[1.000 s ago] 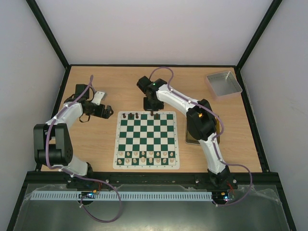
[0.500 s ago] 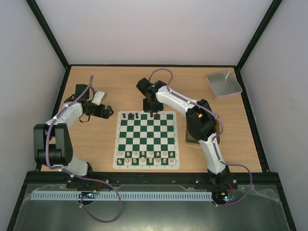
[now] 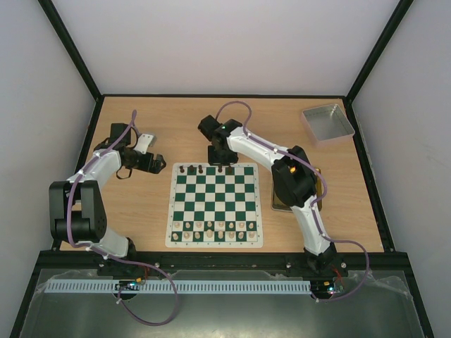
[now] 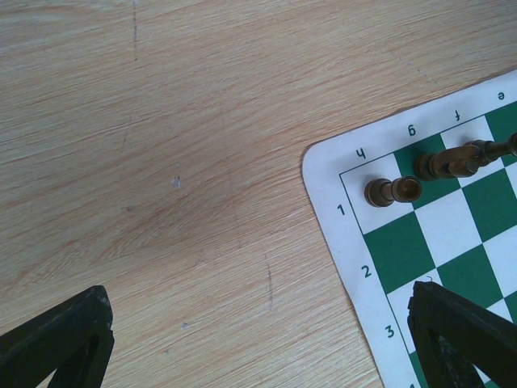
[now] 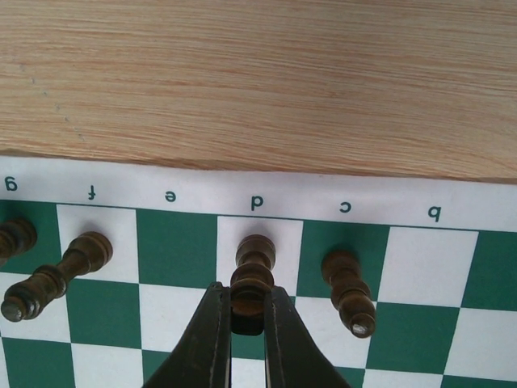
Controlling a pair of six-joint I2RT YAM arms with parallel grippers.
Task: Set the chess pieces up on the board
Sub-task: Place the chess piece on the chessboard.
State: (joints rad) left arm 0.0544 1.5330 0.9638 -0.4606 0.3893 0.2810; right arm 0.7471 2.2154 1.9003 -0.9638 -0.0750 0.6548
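**Right claw clenched on a dark piece at the d file**

The right gripper (image 5: 246, 305) is clamping its fingers (image 5: 212, 323) tight around the head of a dark piece (image 5: 253, 275). That piece is standing on the white d-file square in the far back row of the board (image 5: 420, 212). Its foot is lying toward the printed letters and looks to be on the square, though contact cannot be confirmed from the wrist view.

The long axis of the piece is running upright, roughly in line with the fingers. From the claw's side, then, the piece is lying straight ahead and below, not off to either side. By my reading the coming move is a release and a straight pull upward. That is because the c-file piece (image 5: 349, 291) is standing just beside the right finger (a sideways exit would risk clipping it). The f-file piece (image 5: 60, 271) is sitting further off on the other side.

The left gripper (image 4: 258, 347) is hanging wide open with nothing in it. It is over the bare table (image 4: 161, 162) just beside the board's h-file corner, where the h-file piece (image 4: 392, 191) is standing. It is well apart from the d file, so the right arm is plainly the nearer one.

In the top view the pale pieces (image 3: 215, 227) are filling the near rows, while part of the dark back row is waiting to be filled.
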